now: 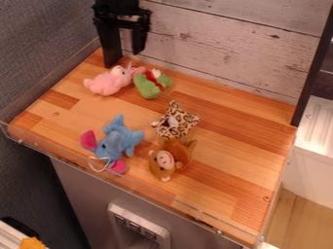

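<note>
My gripper hangs open at the top left, close to the back wall, nothing between its fingers. Just below it lies a pink plush toy, and right beside that a green plush toy with some red and white. A leopard-print plush is at the middle of the wooden surface. Directly below it, against it, lies a brown monkey plush. Left of the monkey is a blue elephant plush with pink ears and a white string loop near its head.
The wooden tabletop has a clear raised lip along its front edge. White-grey wood panels stand behind it, a dark post rises at the right corner, and a grey wall borders the left.
</note>
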`<state>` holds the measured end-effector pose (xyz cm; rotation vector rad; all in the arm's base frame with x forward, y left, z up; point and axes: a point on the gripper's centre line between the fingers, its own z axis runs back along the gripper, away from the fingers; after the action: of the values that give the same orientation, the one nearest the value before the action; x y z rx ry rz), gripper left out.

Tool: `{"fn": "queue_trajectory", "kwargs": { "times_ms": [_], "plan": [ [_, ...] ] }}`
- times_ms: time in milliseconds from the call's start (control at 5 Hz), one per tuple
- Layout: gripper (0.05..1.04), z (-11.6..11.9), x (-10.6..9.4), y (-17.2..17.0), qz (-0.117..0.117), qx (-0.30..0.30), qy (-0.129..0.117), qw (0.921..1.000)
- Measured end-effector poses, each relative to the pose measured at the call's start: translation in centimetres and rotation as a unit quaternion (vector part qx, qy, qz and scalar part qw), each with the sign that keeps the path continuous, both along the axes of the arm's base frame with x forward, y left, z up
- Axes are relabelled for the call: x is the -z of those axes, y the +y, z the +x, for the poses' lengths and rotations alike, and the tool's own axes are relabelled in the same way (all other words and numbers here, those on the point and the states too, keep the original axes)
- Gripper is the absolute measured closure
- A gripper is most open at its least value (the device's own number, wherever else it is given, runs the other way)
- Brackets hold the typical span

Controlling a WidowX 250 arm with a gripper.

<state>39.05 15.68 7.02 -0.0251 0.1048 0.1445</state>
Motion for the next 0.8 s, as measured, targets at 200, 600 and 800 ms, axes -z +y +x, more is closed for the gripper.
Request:
{"fn": "queue_trajectory", "kwargs": {
  "times_ms": [200, 600, 800],
  "plan": [
    [0.085, -0.4, 0.4, 0.3, -0.003, -0.005, 0.004, 1.0000],
    [0.085, -2.0, 4.0, 0.5, 0.000, -0.092, 0.015, 0.9956],
    [0.085, -2.6, 5.3, 0.5, 0.003, -0.125, 0.017, 0.9920]
  ]
}}
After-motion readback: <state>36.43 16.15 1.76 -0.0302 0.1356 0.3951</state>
